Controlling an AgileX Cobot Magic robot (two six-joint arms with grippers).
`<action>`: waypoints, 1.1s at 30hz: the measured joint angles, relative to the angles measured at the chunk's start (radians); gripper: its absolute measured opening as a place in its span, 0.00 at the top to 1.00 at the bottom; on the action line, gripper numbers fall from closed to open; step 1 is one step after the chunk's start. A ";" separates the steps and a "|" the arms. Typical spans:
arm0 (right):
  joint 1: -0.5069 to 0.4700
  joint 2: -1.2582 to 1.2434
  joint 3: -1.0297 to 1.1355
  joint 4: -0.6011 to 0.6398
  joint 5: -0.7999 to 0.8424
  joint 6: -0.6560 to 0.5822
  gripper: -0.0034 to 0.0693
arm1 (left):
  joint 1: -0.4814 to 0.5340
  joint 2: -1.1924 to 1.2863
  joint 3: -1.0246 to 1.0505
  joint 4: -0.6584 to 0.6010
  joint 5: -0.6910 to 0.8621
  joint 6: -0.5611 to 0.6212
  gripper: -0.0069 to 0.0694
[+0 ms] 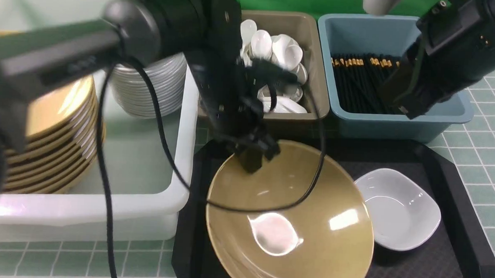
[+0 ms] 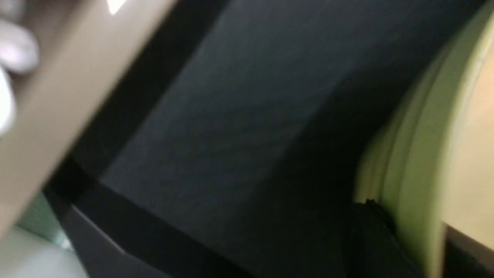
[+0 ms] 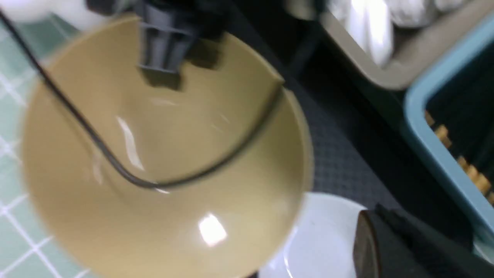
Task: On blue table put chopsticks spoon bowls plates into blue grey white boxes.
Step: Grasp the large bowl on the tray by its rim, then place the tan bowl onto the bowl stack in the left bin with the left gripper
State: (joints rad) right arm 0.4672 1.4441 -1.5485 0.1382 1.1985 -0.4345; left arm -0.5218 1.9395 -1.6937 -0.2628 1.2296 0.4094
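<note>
A large gold plate (image 1: pixel 310 225) sits tilted over the black tray (image 1: pixel 446 264). My left gripper (image 1: pixel 253 160) is shut on the plate's far rim. The rim shows between the fingers in the left wrist view (image 2: pixel 424 154). A small white bowl (image 1: pixel 399 208) lies on the tray to the right of the plate. It also shows in the right wrist view (image 3: pixel 320 239). My right gripper (image 1: pixel 403 106) hangs over the blue box (image 1: pixel 398 120) of black chopsticks (image 1: pixel 358 81). Its fingers (image 3: pixel 370 239) are together with nothing in them.
The white box (image 1: pixel 144 201) on the left holds a stack of gold plates (image 1: pixel 51 139) and a stack of white dishes (image 1: pixel 149 88). The grey box (image 1: pixel 313 75) behind the tray holds white spoons (image 1: pixel 276 48). The left arm's cable loops over the gold plate.
</note>
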 joint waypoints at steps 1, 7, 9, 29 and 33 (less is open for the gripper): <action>0.006 0.000 -0.011 0.001 0.000 -0.006 0.90 | 0.000 -0.020 -0.003 0.002 -0.003 -0.010 0.90; 0.197 0.004 -0.156 -0.032 0.024 -0.026 0.90 | 0.060 -0.300 -0.008 0.005 0.015 -0.082 0.90; 0.278 0.014 -0.207 -0.067 0.025 -0.032 0.90 | 0.140 -0.389 0.004 -0.015 0.032 -0.119 0.90; 0.451 0.100 -0.333 -0.160 0.027 -0.067 0.89 | 1.093 -0.636 0.290 -0.044 -0.091 -0.212 0.86; 0.451 0.101 -0.333 -0.160 0.027 -0.068 0.89 | 1.093 -0.588 0.306 -0.019 -0.113 -0.179 0.73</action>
State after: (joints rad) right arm 0.9179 1.5451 -1.8812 -0.0217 1.2254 -0.5026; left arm 0.5716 1.3510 -1.3881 -0.2814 1.1163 0.2305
